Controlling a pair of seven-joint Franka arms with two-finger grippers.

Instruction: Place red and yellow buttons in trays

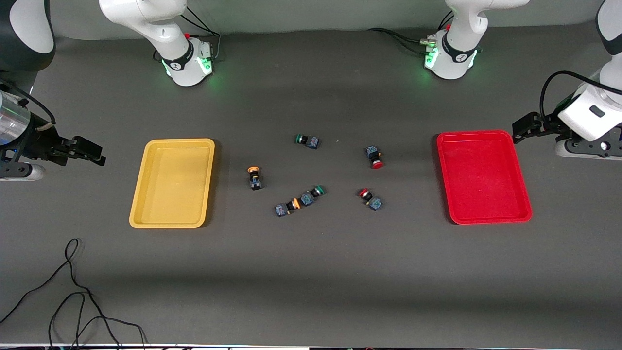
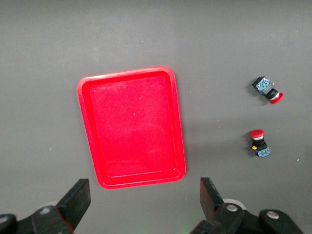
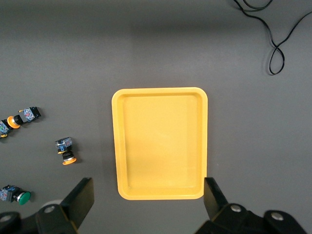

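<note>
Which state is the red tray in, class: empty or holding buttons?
Empty. The red tray shows only its bare floor; both red buttons lie outside it on the table.

**A robot lab**

Two white robot arms are bolted at their bases (image 1: pixel 187 65) to a bench (image 1: pixel 311 272) covered in plain dark grey matting. Green status lights glow on the bases, and loose black cables (image 1: pixel 73 291) trail over the mat.
</note>
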